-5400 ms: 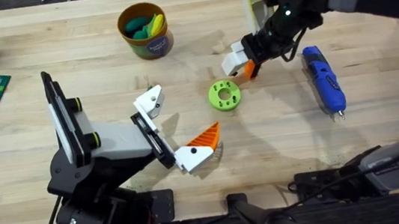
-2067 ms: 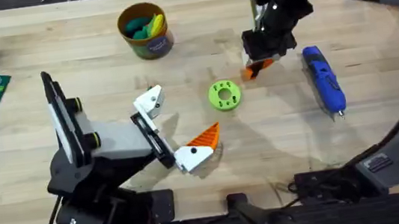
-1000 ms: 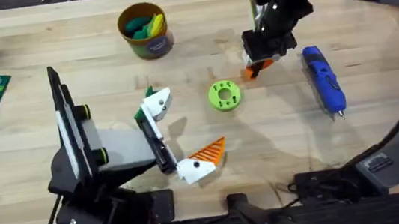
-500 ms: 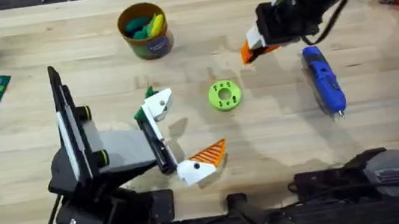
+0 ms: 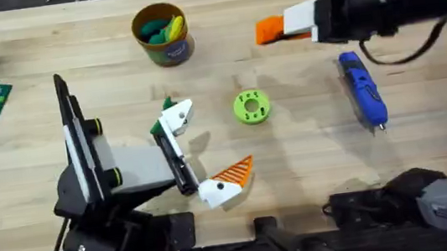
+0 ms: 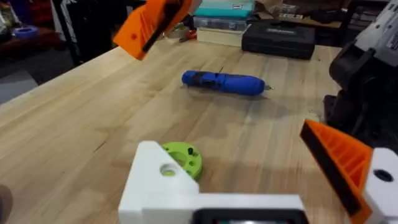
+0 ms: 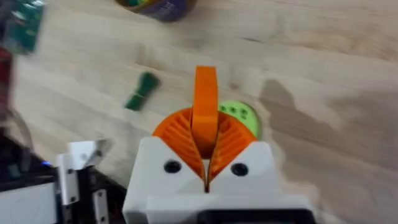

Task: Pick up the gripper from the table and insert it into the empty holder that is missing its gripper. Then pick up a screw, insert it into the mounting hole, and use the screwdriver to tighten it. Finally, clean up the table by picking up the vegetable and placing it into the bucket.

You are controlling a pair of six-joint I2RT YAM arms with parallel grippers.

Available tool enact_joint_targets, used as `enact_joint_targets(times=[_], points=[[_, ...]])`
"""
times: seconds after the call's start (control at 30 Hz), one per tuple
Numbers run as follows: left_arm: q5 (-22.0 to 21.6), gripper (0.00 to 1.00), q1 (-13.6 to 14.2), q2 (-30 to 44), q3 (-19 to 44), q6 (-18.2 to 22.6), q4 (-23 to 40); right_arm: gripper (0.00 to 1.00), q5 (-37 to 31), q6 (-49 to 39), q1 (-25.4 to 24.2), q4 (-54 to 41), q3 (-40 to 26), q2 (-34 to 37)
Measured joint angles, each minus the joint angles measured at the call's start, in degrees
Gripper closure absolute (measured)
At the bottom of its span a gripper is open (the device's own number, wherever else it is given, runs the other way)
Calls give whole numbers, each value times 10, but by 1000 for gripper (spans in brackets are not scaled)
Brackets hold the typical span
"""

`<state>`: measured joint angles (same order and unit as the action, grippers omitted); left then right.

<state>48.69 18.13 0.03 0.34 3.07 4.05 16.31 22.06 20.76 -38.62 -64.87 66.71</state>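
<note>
Right gripper pinched on the gripper, orange wedge tip jutting out beyond the ribbed pads, held aloft over the table and well apart from the holder. Left gripper spread wide: bare white holder on one side, orange ribbed finger on the other. Risks: thin grip on the piece could let it twist or drop in transit; a skewed approach could jam its base against the mount; screwdriver and green disc near the route.

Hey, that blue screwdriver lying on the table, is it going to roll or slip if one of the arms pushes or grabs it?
The screwdriver is pen-shaped and lies flat on the table, so a sideways nudge would probably roll it. Its body looks smooth and rigid, so fingers might slip unless they close squarely across it. The thin bit at its near end looks like the part most easily knocked.
</note>
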Motion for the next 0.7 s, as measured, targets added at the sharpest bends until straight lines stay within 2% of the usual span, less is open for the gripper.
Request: enact_joint_targets(times=[0.17,0.33,0.5,0.7], points=[[0,11,0,0,0,0,0,983,111,33,-54,140,121,-78],[0,11,0,0,0,-1,0,983,253,59,-136,253,227,-123],[0,11,0,0,0,-1,0,983,402,70,-200,340,322,-118],[0,11,0,0,0,-1,0,984,539,60,-217,373,361,-66]])
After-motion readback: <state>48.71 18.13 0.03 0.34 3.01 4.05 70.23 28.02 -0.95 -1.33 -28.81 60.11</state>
